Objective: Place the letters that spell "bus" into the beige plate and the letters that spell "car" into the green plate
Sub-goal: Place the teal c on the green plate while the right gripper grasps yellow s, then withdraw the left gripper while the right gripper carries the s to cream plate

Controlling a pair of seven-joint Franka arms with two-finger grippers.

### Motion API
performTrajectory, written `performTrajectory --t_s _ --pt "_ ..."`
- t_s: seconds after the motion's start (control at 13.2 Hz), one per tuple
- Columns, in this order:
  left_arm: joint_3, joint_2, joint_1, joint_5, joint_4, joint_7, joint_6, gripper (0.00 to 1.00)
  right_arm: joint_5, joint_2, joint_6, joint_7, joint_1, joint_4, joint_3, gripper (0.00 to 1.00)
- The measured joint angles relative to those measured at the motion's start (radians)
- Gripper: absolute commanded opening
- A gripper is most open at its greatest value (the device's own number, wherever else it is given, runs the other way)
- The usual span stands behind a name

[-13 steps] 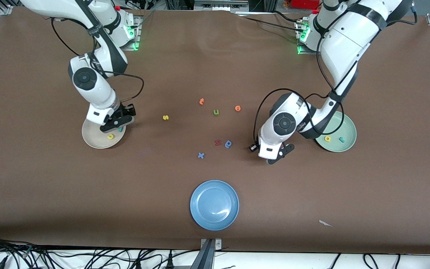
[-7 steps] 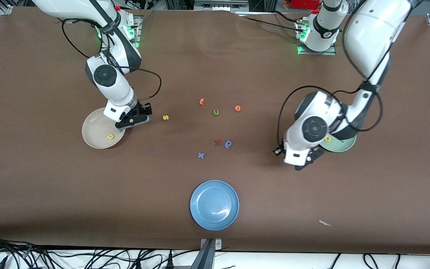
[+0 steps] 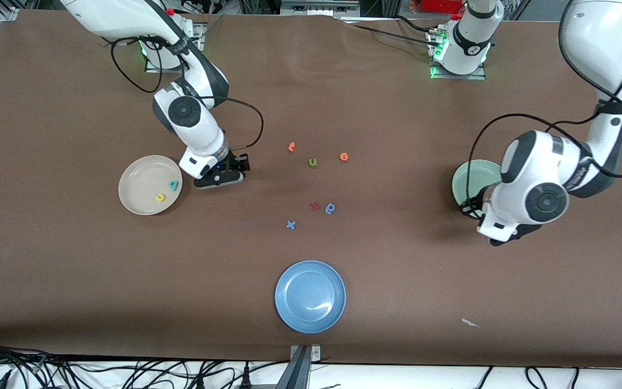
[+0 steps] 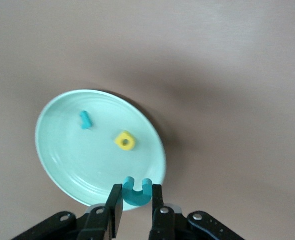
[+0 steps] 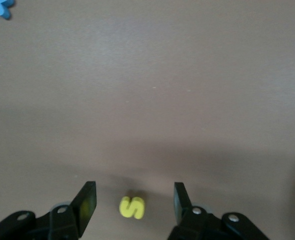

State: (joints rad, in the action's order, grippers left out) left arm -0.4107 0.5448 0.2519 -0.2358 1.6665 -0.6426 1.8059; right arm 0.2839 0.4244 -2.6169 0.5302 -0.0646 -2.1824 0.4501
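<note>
My left gripper [image 4: 136, 192] is shut on the teal c [image 4: 137, 194], over the rim of the green plate [image 4: 62, 155]. The yellow a [image 4: 125, 140] and light-blue r [image 4: 85, 120] lie in that plate. In the front view the left gripper [image 3: 508, 236] hangs by the green plate [image 3: 470, 181]. My right gripper [image 5: 134, 189] stands open over the yellow s [image 5: 132, 207], one finger on each side. In the front view the right gripper [image 3: 219, 177] hides the s. Beside it, the beige plate [image 3: 135, 181] holds the yellow u [image 3: 160, 197] and teal b [image 3: 173, 185].
Mid-table lie two orange letters [image 3: 291, 146] [image 3: 344, 156], a green u [image 3: 312, 162], a red letter [image 3: 315, 206], a darker blue letter [image 3: 331, 208] and a blue x [image 3: 290, 225]. A blue plate [image 3: 310, 296] sits nearest the front camera. A white scrap [image 3: 470, 323] lies toward the left arm's end.
My right gripper left the beige plate, opened wider and moved over the s; the teal b stays in the plate. My left arm carried the c from mid-table to the green plate.
</note>
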Motion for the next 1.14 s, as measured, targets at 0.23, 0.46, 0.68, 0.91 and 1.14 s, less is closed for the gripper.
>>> performTrajectory --t_s 0.23,0.46,0.68,0.91,1.14 --pt "-0.001 -0.028 0.08 0.0 0.065 0.124 0.002 0.12 0.0 0.019 -0.01 0.006 -0.006 0.003 0.0 0.68" --pt "-0.004 -0.092 0.123 0.0 0.184 0.16 0.095 0.24 0.001 0.03 -0.012 0.006 -0.01 0.001 0.0 0.68" --pt "-0.007 -0.119 0.13 0.0 0.235 0.161 0.137 0.79 0.001 0.037 -0.054 0.006 -0.017 -0.031 0.0 0.67" --pt "-0.008 -0.126 0.132 0.0 0.239 0.161 0.139 0.99 0.001 0.04 -0.088 0.006 -0.017 -0.067 0.0 0.65" --pt "-0.009 -0.134 0.137 0.0 0.233 0.161 0.144 1.0 0.001 0.04 -0.104 0.006 -0.017 -0.083 -0.001 0.62"
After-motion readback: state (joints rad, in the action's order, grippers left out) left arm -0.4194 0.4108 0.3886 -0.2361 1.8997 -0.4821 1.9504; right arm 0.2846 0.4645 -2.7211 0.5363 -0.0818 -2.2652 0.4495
